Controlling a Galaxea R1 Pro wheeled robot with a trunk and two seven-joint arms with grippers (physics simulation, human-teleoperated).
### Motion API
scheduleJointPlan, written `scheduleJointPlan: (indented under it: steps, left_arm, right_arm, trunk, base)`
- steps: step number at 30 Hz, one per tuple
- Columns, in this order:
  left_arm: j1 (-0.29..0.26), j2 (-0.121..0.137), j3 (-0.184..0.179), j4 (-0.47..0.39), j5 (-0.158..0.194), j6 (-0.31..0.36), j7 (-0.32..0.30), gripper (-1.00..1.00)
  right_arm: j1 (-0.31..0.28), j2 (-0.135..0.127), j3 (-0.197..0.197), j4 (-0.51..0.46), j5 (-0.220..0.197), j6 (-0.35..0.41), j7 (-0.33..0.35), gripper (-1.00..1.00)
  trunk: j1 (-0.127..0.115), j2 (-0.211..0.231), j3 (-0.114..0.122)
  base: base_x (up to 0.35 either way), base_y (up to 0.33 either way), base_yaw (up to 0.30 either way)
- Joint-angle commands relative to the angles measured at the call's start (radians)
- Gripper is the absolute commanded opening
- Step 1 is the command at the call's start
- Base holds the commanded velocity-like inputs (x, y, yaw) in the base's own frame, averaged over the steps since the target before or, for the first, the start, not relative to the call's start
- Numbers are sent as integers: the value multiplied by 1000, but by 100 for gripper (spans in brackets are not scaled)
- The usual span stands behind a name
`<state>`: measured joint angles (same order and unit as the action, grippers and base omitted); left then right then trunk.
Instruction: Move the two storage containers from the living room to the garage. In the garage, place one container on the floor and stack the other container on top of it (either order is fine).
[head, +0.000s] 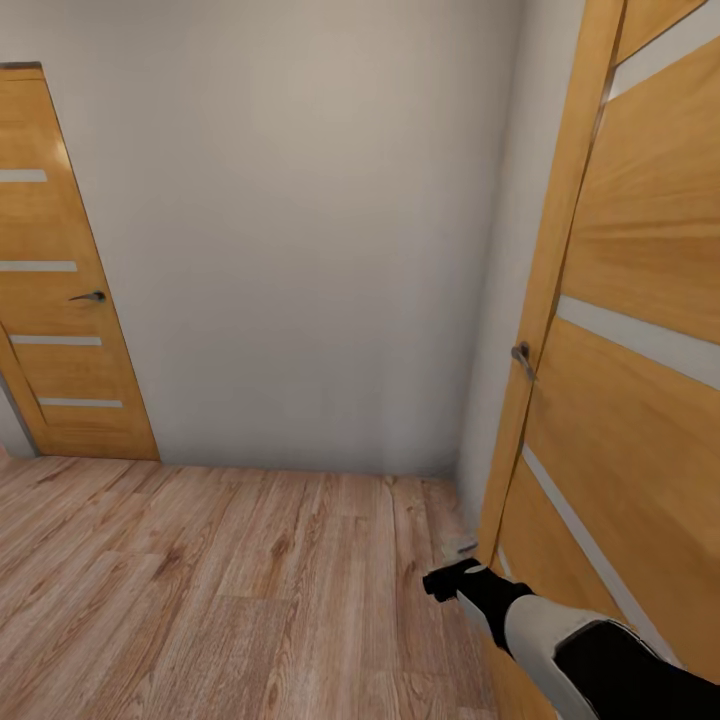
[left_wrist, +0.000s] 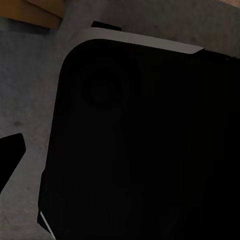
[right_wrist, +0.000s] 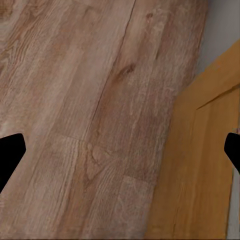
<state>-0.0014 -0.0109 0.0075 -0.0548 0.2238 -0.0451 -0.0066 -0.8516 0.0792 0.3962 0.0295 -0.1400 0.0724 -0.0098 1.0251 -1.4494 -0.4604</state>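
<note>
The two storage containers are out of view. I am in a hallway with a light wood-plank floor (head: 220, 590). My right gripper (head: 443, 580) hangs low at the lower right, close to the open wooden door (head: 640, 420). In the right wrist view, the right gripper (right_wrist: 121, 152) is open over the planks, with nothing between its dark fingertips (right_wrist: 10, 157). In the left wrist view one dark fingertip (left_wrist: 10, 155) sits far out at the frame's edge, beside the robot's black body (left_wrist: 145, 145). Nothing is held there.
A plain white wall (head: 300, 250) closes the hallway ahead. A shut wooden door (head: 60, 300) with a lever handle stands at the far left. The open door's edge and handle (head: 521, 355) are near my right arm. Free floor lies ahead and to the left.
</note>
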Motion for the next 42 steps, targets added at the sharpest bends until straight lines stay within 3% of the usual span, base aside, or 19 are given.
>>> scheduleJointPlan:
  steps: [1,14,19,23,30,42]
  left_arm:
    - [0,0,0,0,6,-2,0,100]
    - [0,-1,0,1,6,-2,0,100]
    - [0,0,0,1,6,-2,0,100]
    - [0,0,1,1,6,-2,0,100]
    - [0,0,2,1,6,-2,-1,100]
    - [0,-1,2,1,6,-2,0,100]
  right_arm:
    - [20,1,9,2,-10,1,-1,100]
    - [311,-3,9,3,-10,-35,1,100]
    - [443,-41,10,4,-11,-100,1,100]
    - [516,-57,10,4,-12,-120,1,100]
    - [570,-72,10,4,-11,-127,2,100]
    - [591,-78,10,4,-9,-127,1,100]
  trunk:
    - [0,-1,-1]
    - [0,-1,-1]
    - [0,-1,-1]
    - [0,-1,-1]
    - [0,-1,-1]
    - [0,-1,-1]
  base:
    - [0,0,0]
    - [0,0,0]
    - [0,0,0]
    - [0,0,0]
    - [0,0,0]
    - [0,0,0]
